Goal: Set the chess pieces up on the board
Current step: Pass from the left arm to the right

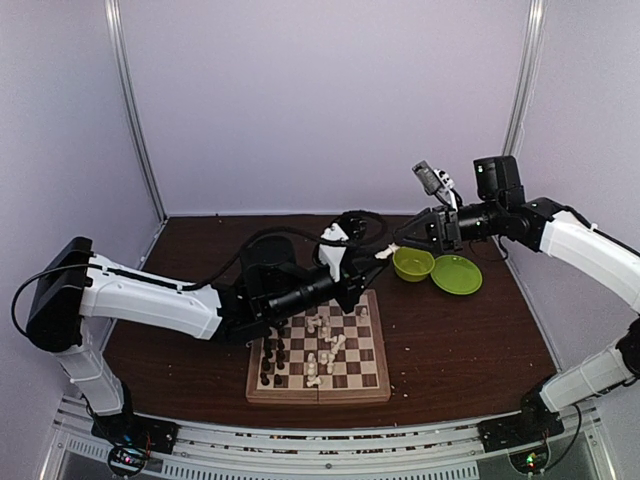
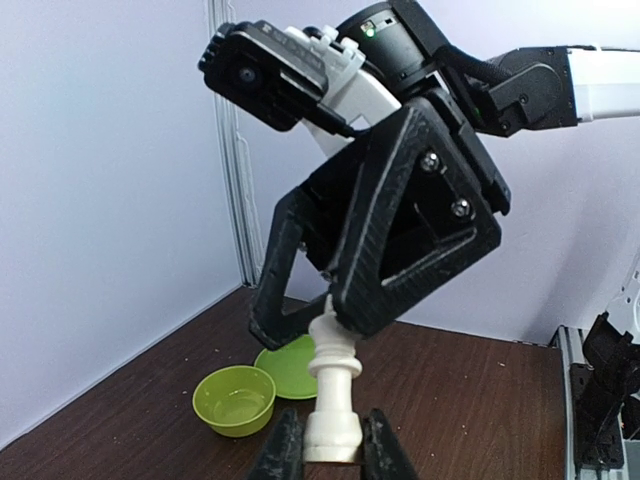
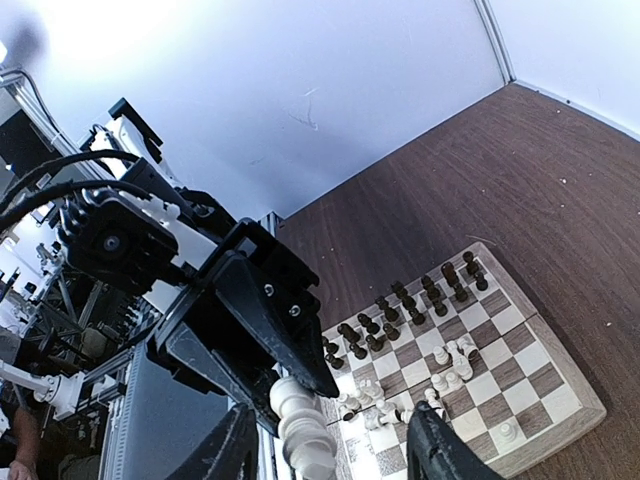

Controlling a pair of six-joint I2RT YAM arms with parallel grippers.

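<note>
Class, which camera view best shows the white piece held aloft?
Left wrist view: the white piece stands upright and large, its base in the left pincer. The right wrist view crops its base; the top view shows a speck.

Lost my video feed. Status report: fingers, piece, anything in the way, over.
Left fingers shut on a white piece, held aloft. Right fingers open either side of it. Loose white pieces clutter the board mid-field.

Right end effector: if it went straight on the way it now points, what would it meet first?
The white piece, which the left end effector grips by its base; it sits between the open fingers of the right end effector. Behind it probably come the left fingers, but depth is unclear.
</note>
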